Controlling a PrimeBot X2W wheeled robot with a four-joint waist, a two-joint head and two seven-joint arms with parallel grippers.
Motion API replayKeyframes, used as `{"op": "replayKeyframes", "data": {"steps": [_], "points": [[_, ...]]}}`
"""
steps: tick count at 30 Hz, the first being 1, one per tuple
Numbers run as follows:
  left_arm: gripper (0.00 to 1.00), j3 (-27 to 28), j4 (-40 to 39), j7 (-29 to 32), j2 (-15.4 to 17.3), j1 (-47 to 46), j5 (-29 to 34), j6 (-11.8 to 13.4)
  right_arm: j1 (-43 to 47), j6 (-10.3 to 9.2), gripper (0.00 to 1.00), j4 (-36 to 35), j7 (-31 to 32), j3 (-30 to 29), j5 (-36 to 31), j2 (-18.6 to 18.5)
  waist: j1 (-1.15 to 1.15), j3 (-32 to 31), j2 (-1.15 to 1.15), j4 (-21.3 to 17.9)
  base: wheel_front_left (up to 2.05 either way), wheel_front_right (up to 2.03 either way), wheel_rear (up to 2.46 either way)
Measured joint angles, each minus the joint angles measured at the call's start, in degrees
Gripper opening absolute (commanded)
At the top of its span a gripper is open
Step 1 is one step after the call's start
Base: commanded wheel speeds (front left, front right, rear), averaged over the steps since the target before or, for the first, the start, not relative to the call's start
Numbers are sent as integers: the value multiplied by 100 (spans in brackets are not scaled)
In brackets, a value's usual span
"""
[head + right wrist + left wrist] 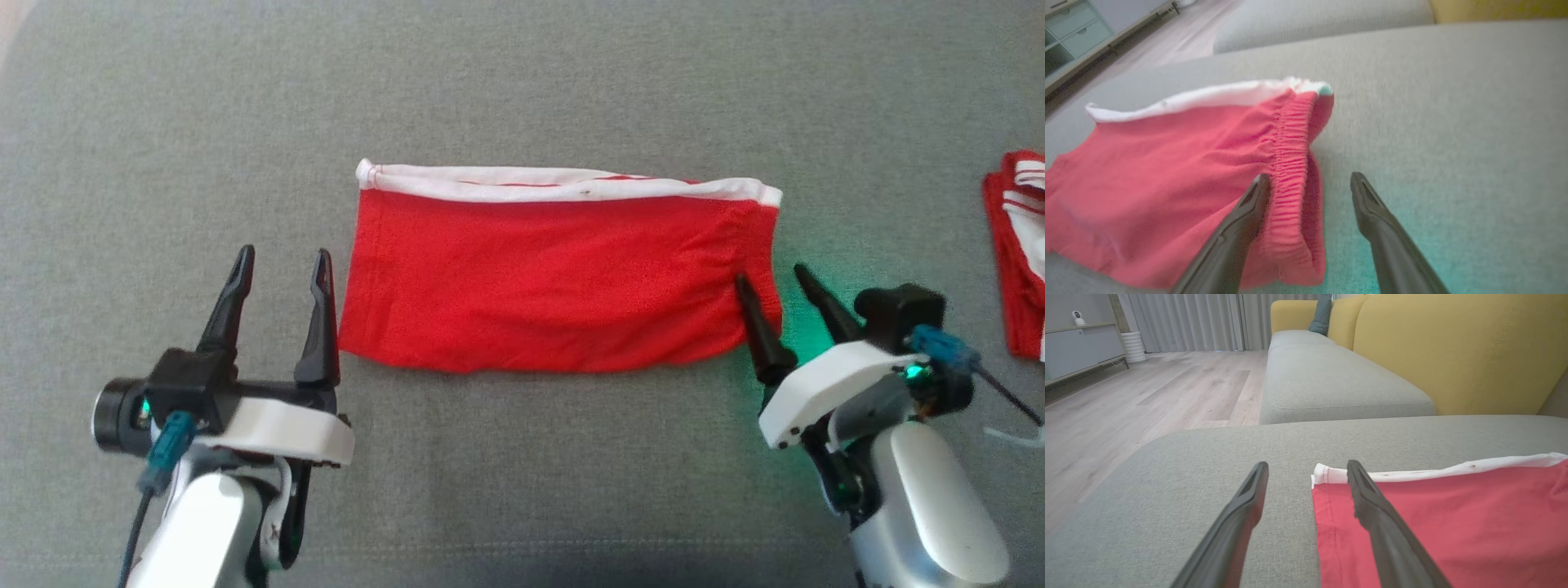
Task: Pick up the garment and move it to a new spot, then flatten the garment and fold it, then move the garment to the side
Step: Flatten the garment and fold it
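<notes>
Red garment (555, 278) lying flat on the grey sofa cushion (522, 98), between both grippers. Left gripper (284, 253) spread at its hemmed edge. Right gripper (770, 273) spread astride the elastic waistband (1290, 163). The cloth is probably light and limp, so pinch both layers at the corners.

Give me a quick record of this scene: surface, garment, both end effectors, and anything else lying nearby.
surface: grey sofa cushion
item: red garment, white trim along the far edge, lying fairly flat, elastic band at the robot's right end
left end effector: open, at the garment's left edge, holding nothing
right end effector: open, straddling the garment's right edge, holding nothing
other: red-and-white cloth, far right, apart
</notes>
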Motion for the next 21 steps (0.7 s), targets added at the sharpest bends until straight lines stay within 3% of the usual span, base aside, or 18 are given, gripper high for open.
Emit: {"op": "replayKeyframes", "data": {"steps": [8,9,10,11,18,21], "points": [[100,-14,131,-71,-43,-101,0,-26,-338,0,100,894,60,59,220,12,0,153,0,78,0,0,0],[100,-15,146,-73,-44,-103,0,-29,-384,0,74,929,65,87,264,11,0,156,0,76,0,0,0],[100,-18,157,-73,-47,-108,0,-42,-420,0,41,971,68,110,339,11,0,156,0,73,0,0,0],[100,-20,162,-85,-48,-114,0,-42,-446,0,0,1003,67,130,375,11,0,155,0,69,0,0,0],[100,-23,210,-89,-67,-183,0,-40,-420,0,0,1038,-4,266,690,-56,0,91,0,17,0,0,0],[100,-24,211,-89,-71,-182,-1,-19,-286,0,0,975,-29,201,764,-263,0,40,0,5,0,0,0]]}}
